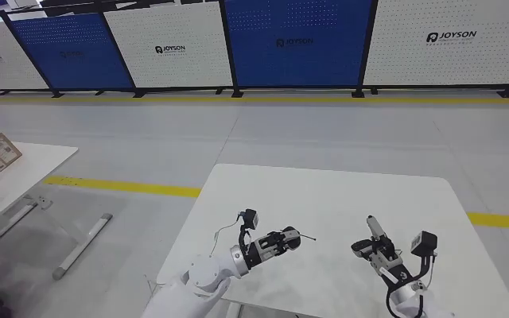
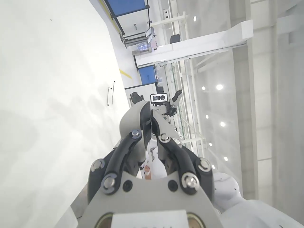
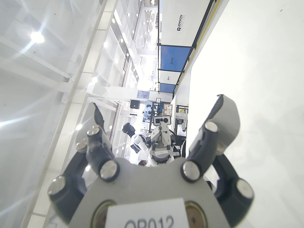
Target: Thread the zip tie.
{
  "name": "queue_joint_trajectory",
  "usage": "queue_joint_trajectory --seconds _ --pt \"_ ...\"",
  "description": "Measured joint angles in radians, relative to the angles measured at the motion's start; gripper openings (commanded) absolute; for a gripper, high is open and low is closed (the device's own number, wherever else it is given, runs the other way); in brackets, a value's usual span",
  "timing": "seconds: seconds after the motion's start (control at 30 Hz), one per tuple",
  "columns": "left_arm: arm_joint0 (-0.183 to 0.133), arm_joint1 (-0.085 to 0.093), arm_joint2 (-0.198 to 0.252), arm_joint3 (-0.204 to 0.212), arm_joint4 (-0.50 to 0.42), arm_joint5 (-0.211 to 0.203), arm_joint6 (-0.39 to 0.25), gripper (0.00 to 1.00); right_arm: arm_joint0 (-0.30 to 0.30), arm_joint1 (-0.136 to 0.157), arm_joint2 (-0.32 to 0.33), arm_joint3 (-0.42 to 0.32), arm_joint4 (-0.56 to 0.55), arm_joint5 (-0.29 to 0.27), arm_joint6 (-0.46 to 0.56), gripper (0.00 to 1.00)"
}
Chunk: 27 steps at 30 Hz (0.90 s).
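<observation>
A thin black zip tie sticks out from the tip of my left gripper [image 2: 144,110], above the white table. From above, the zip tie [image 1: 306,236] shows as a short dark line beside my left gripper [image 1: 290,237]. That gripper is turned on its side, fingers pressed shut with the zip tie between them. My right gripper [image 3: 158,103] is open and empty, hanging over the table's near right part [image 1: 372,230], facing the left one.
The white table's [image 3: 261,60] far half is bare. A second white table [image 1: 24,163] stands off to the left across the floor. Blue and white pegboard screens [image 1: 294,44] close off the back.
</observation>
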Motion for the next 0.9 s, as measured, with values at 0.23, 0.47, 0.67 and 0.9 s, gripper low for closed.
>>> queue_joint_trajectory --seconds 0.23,0.47,0.67,0.9 --pt "0.002 -0.003 0.015 0.013 0.047 0.031 0.06 0.0 0.0 0.0 0.0 0.0 0.0 0.0 0.0 1.0" --pt "0.002 -0.003 0.015 0.018 0.042 0.027 0.058 0.0 0.0 0.0 0.0 0.0 -0.001 0.0 0.0 1.0" --pt "0.002 -0.003 0.015 0.018 0.042 0.027 0.058 0.0 -0.004 0.017 0.078 -0.069 -0.088 0.053 0.068 1.0" --pt "0.002 -0.003 0.015 0.018 0.042 0.027 0.058 0.0 0.048 0.047 0.138 -0.157 -0.388 0.318 0.178 1.0"
